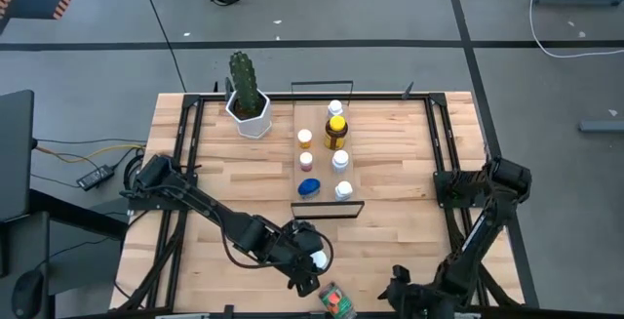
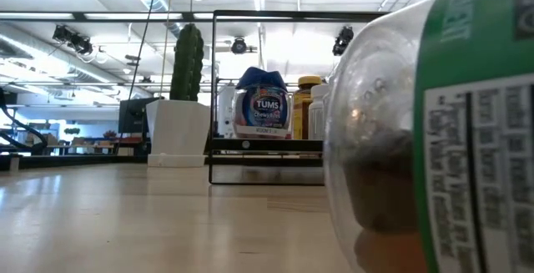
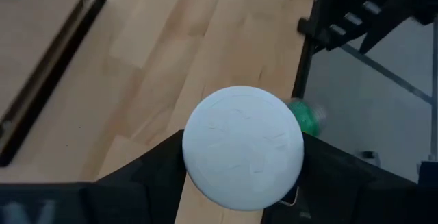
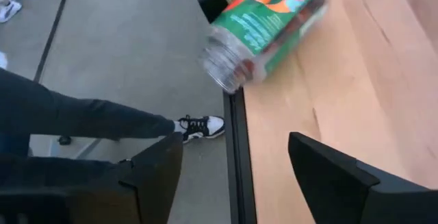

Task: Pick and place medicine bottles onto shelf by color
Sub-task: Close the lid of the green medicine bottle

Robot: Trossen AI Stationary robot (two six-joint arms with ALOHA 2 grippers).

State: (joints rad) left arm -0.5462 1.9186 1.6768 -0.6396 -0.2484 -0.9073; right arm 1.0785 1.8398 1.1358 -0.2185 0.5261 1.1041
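A robotics lab or open workshop hall is showing here. The slatted wooden table (image 1: 390,163) is standing on a bare grey concrete floor (image 1: 390,7) marked with dark tape lines, with cables (image 1: 78,153) trailing off the table's left edge. Beyond the far edge, ceiling strip lights (image 2: 100,10), overhead rails and distant workbenches (image 2: 75,144) are filling a large open room.

Left gripper (image 1: 310,260) grips a white-capped bottle (image 1: 318,259) near the worktop's (image 1: 409,163) front edge; 7 bottles stand on the shelf (image 1: 318,124).
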